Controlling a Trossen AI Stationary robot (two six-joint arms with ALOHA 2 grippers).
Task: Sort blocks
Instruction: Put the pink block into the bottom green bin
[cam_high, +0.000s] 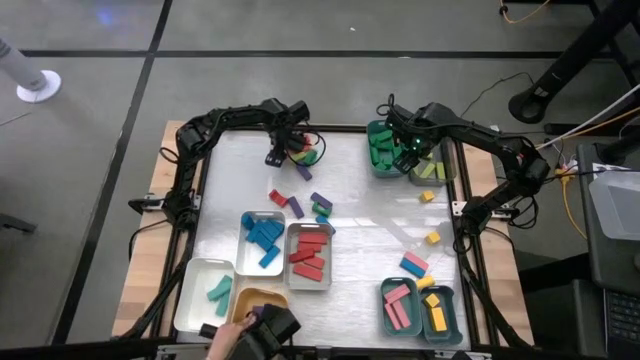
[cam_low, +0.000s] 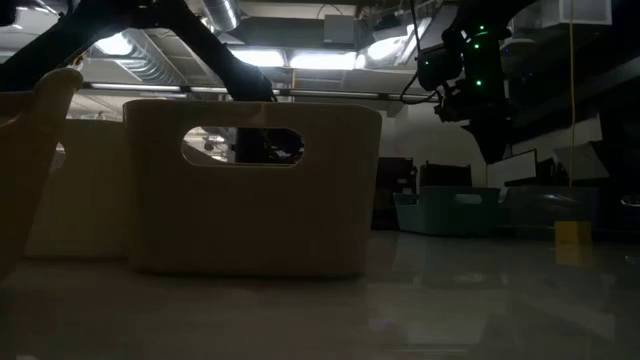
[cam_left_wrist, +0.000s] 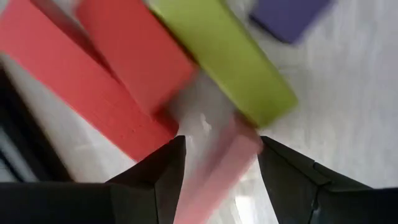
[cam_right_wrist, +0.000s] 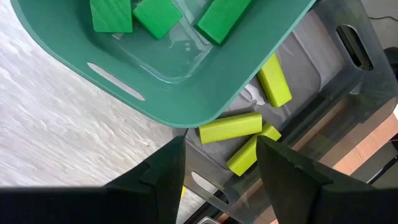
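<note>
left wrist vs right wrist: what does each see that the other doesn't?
Left wrist only: red blocks, a lime block, a purple block, and a pink block between the open left gripper fingers.
Right wrist only: green blocks in a teal tray, lime blocks in a grey tray, beyond the open, empty right gripper.
Both: the pale table.
</note>
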